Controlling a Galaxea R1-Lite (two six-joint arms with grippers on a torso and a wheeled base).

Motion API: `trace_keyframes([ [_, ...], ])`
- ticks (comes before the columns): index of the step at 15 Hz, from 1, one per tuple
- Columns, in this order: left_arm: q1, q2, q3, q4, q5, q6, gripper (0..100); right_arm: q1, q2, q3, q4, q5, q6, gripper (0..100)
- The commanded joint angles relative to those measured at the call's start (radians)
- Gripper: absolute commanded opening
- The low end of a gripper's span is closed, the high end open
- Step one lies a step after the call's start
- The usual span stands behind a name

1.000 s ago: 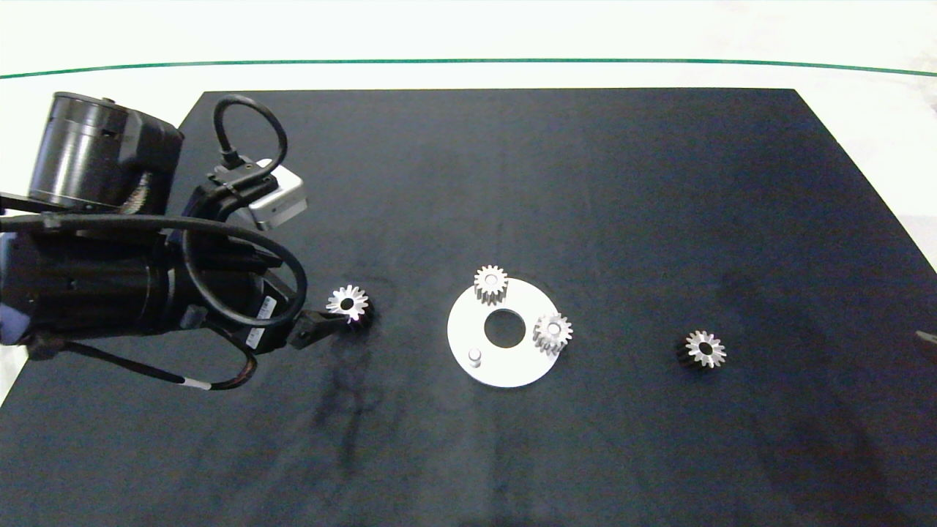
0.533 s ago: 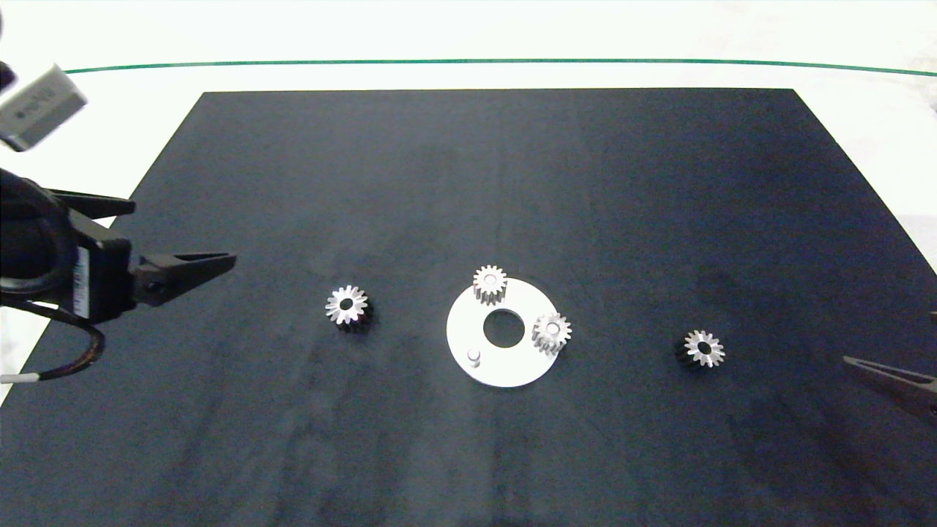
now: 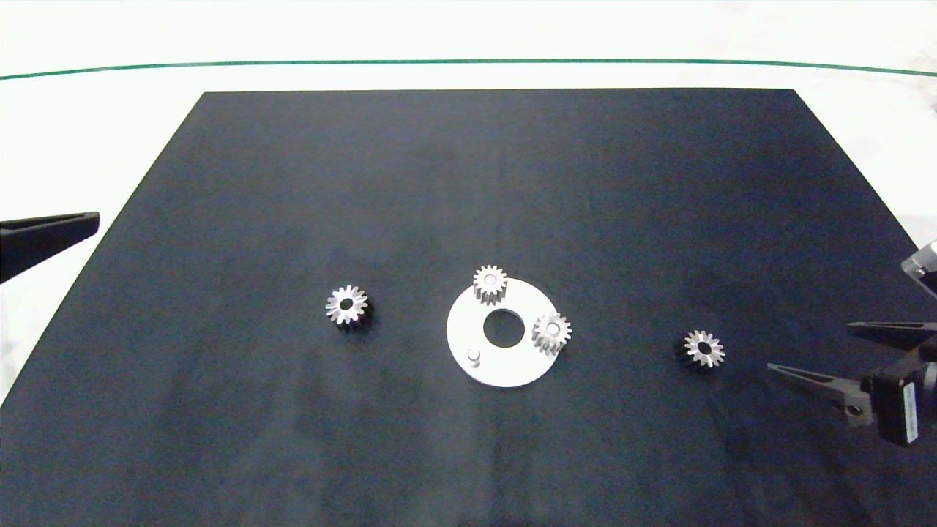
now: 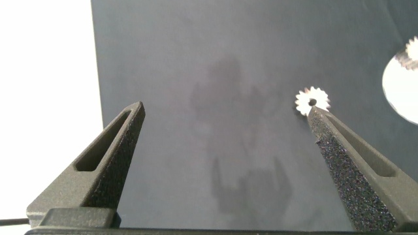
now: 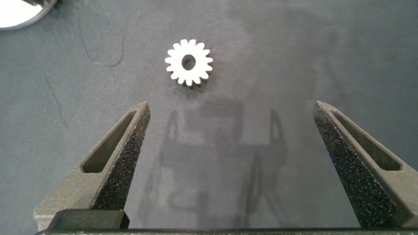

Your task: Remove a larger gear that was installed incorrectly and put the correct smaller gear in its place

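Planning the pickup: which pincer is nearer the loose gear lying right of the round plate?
Right. The right pincer sits open just beyond the gear; the left pincer is at the mat's far left edge.

Left gripper point(image 4: 225, 116): fingers point(image 4: 108, 163) spread wide apart, holding nothing, raised above the dark mat point(image 4: 222, 59). The larger gear point(image 4: 311, 101) lies flat on the mat, bore upward, just off one fingertip and clear of it. The white disc point(image 4: 401, 88) shows partly at the frame edge. A bare white table surface point(image 4: 46, 85) borders the mat.
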Motion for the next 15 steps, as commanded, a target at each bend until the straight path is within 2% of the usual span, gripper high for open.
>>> trace_keyframes([
  [1,0.034,-0.032,-0.018,0.002,0.000,0.001,100,0.046,0.090,0.010,-0.018,-0.006,-0.004,100],
  [3,0.036,-0.048,-0.018,0.008,0.000,0.001,100,0.071,0.136,0.010,-0.026,-0.008,-0.005,100],
  [5,0.036,-0.060,-0.018,0.008,0.000,0.001,100,0.077,0.176,0.013,-0.067,-0.025,-0.005,100],
  [6,0.036,-0.068,-0.018,0.008,0.000,-0.001,100,0.077,0.217,0.026,-0.130,-0.048,-0.005,100],
  [8,0.036,-0.079,-0.019,0.008,0.000,-0.002,100,0.078,0.268,0.046,-0.214,-0.071,-0.005,100],
  [15,0.037,-0.085,-0.019,0.024,0.001,-0.002,100,0.094,0.357,0.047,-0.314,-0.094,-0.002,100],
])
